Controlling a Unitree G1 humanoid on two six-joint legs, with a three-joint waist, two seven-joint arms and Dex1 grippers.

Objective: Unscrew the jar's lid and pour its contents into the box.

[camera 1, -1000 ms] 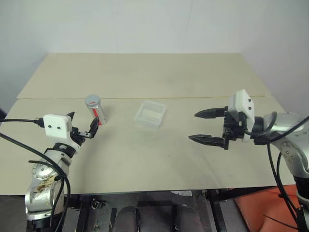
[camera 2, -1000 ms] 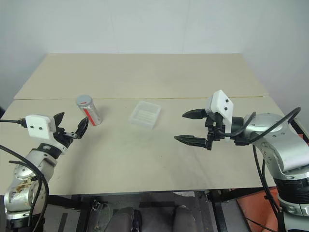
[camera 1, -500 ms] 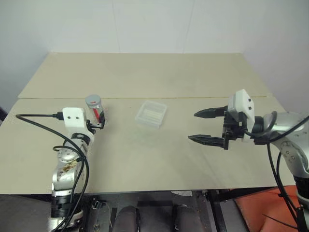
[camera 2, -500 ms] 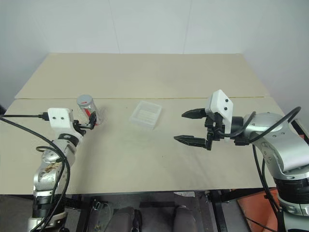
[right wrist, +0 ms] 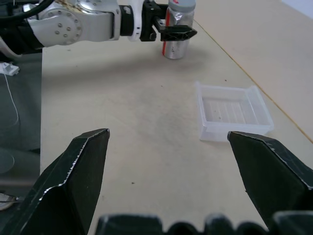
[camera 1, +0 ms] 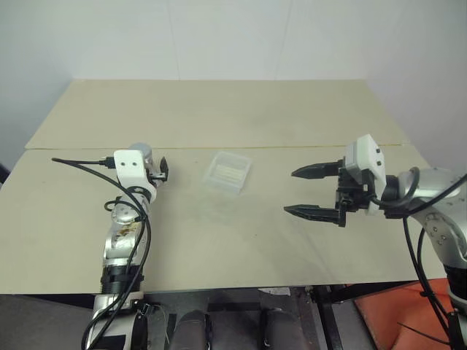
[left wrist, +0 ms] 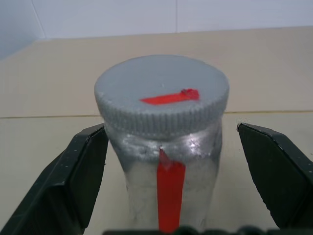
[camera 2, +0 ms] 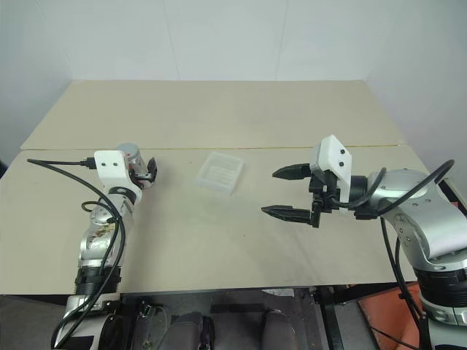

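**Left gripper now straddles the jar**

Going left to right with the box (camera 1: 228,172) as landmark: the left gripper (left wrist: 181,161), which a second ago hung short of the jar (left wrist: 168,181), has reached forward, and the jar now stands between its spread fingers (left wrist: 80,181), lid (left wrist: 162,95) on. Neither finger looks to touch the metal yet, so in my judgement the grasp is set up but not made; closing comes next, and unscrewing has not begun.

The jar stands upright on the table (camera 1: 219,117), left of the box and near it. Well right of the box, the right gripper (camera 1: 315,191) has kept its place, fingers wide apart and holding nothing, pointing toward the box.

Hard to make out: the contents, behind opaque silver metal. In the head views the left wrist camera covers most of the jar. The box looks empty.
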